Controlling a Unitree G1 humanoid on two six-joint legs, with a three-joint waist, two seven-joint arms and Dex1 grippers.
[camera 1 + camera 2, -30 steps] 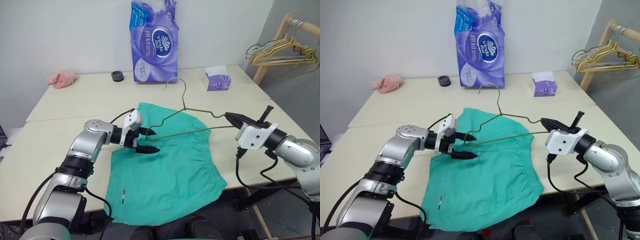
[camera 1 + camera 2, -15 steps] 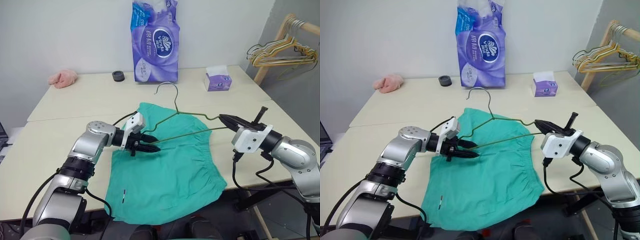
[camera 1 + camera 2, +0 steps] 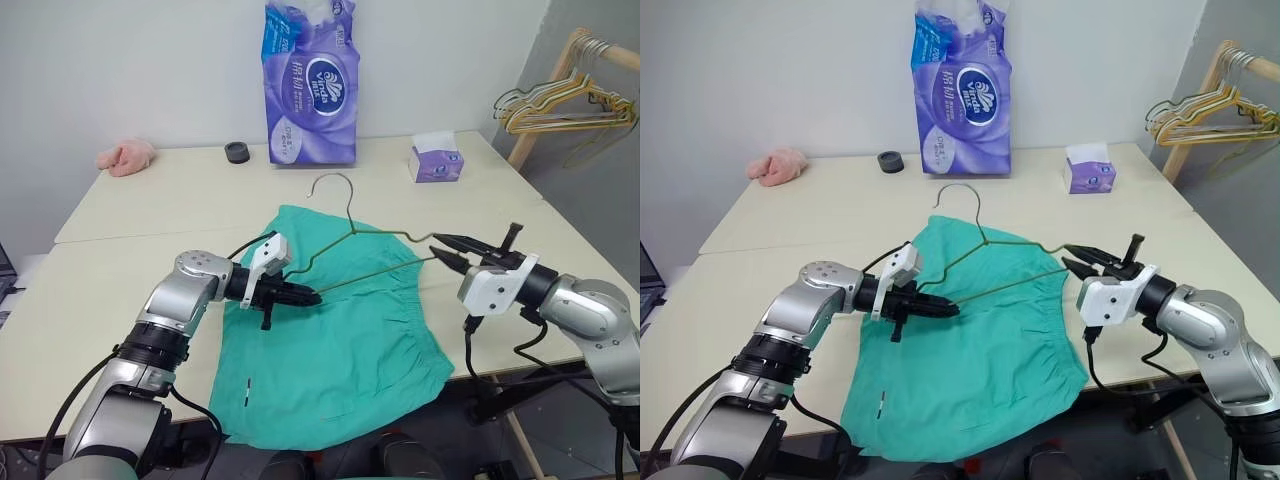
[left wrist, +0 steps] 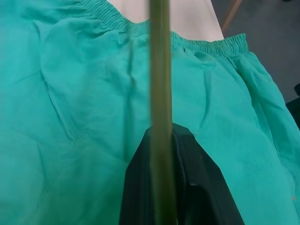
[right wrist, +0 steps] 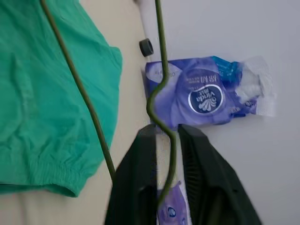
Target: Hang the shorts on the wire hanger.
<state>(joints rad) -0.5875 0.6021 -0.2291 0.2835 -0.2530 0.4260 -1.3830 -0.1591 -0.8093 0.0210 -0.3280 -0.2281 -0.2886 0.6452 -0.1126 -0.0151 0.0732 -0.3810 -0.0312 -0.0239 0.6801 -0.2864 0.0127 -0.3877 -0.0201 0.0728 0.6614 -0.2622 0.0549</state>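
Matt teal cloth shorts [image 3: 340, 340]; thin olive metal wire hanger [image 3: 365, 255].

Across my table [image 3: 150, 190] I see a purple tissue pack [image 3: 310, 85], a small tissue box [image 3: 436, 158], a black ring [image 3: 236, 151], a pink cloth lump [image 3: 125, 156], and bunched hangers [image 3: 560, 105] far right.

Lighting: bright, even, diffuse; soft shadows under the arms on the table [image 3: 120, 215]. Head views sharp. Left wrist view: hanger [image 4: 159, 93] wire blurred, close to lens. No glare.
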